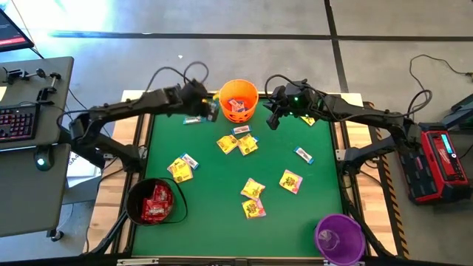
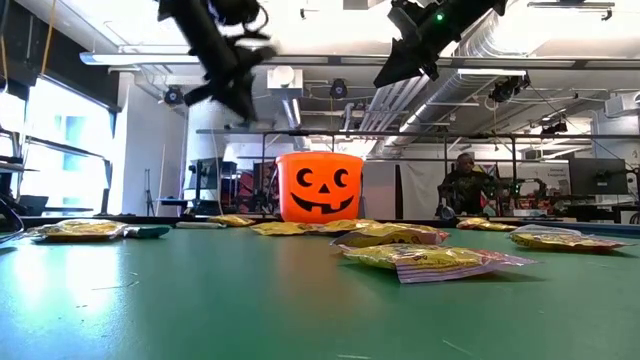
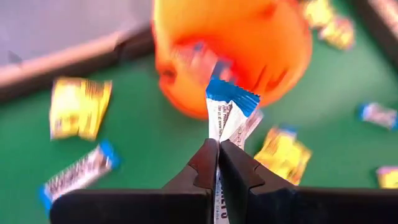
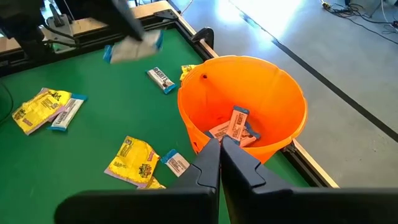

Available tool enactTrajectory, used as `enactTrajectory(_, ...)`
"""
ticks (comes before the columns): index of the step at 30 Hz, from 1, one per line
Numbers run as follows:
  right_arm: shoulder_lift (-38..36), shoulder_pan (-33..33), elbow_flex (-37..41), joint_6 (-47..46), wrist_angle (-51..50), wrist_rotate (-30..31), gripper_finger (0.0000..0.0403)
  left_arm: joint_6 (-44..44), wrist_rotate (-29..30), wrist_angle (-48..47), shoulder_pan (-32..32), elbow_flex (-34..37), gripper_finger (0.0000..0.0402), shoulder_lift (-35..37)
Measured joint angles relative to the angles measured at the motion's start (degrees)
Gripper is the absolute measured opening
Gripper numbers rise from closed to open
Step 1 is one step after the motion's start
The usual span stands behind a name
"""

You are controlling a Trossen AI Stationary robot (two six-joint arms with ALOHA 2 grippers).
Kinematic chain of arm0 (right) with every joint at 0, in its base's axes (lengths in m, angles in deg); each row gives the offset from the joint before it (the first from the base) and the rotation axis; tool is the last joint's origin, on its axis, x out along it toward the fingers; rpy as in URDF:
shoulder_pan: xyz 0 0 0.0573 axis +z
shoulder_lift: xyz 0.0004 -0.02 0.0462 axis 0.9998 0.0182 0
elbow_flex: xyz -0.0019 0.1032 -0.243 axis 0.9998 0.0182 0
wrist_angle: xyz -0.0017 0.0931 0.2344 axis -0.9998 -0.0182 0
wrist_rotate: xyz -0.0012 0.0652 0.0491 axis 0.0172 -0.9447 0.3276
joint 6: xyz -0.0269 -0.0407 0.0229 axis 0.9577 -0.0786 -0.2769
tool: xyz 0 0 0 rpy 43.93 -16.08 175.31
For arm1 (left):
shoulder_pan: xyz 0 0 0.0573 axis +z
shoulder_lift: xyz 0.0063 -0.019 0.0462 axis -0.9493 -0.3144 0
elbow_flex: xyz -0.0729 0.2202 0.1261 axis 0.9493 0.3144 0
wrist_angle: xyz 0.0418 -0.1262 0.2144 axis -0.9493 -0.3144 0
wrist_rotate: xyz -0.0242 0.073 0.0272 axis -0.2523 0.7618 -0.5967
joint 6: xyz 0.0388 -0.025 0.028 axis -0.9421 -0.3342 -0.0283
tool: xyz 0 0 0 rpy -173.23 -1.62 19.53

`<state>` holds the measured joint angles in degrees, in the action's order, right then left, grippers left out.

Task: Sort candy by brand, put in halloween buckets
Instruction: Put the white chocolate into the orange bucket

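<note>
The orange halloween bucket (image 1: 238, 100) stands at the table's far edge with white-and-blue candy (image 4: 235, 127) inside. My left gripper (image 1: 211, 109) hovers just left of it, shut on a white-and-blue packet (image 3: 227, 115). My right gripper (image 1: 272, 117) hangs shut and empty just right of the bucket. Yellow candy (image 1: 253, 189) and white-and-blue candy (image 1: 304, 154) lie flat on the green mat. The black bucket (image 1: 154, 201), near left, holds red candy. The purple bucket (image 1: 338, 238) stands near right. My left gripper pinches the white-and-blue packet between its two fingers (image 3: 205, 165), partway along its length. The blue crimped end (image 3: 231, 96) sticks out past the fingertips, and the rest runs back between the fingers. The fingers slant down from the table's left, along the packet. It is lifted clear of the mat.
A loose white-and-blue packet (image 1: 192, 120) lies on the mat below my left arm. Yellow packets (image 1: 179, 170) lie behind and to the right of the black bucket. Wooden table borders (image 1: 358, 140) flank the mat. A desk with a keyboard (image 1: 18, 122) stands to the left, a red case (image 1: 437, 162) to the right.
</note>
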<state>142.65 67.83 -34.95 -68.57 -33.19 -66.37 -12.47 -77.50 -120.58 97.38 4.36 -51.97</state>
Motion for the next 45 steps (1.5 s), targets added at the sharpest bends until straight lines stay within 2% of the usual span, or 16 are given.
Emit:
enactTrajectory(4,0.0,0.0,-0.01,-0.11,0.0,0.0,0.0,-4.0,-0.19,0.07,2.06,-7.88,0.0004,-2.48)
enactTrajectory(10,0.0,0.0,0.01,-0.44,0.02,0.02,0.0,-9.9,-3.92,0.04,5.75,-19.13,0.0004,-9.4)
enactTrajectory(19,0.0,0.0,-0.01,-1.49,0.02,0.2,0.0,-16.89,-8.32,-1.05,7.72,-29.88,0.0004,-22.37)
enactTrajectory(30,0.0,0.0,0.0,-1.49,0.02,0.19,0.0,-20.3,-11.0,-2.6,7.66,-31.94,0.0004,-32.33)
enactTrajectory(41,0.0,0.0,0.0,-1.49,0.0,0.68,0.0,-21.2,-11.43,-2.46,7.51,-31.94,0.0006,-36.09)
enactTrajectory(45,0.0,-0.01,-0.01,-1.49,-0.01,0.7,0.0,-23.76,-11.34,-1.91,7.38,-31.96,0.0018,-36.01)
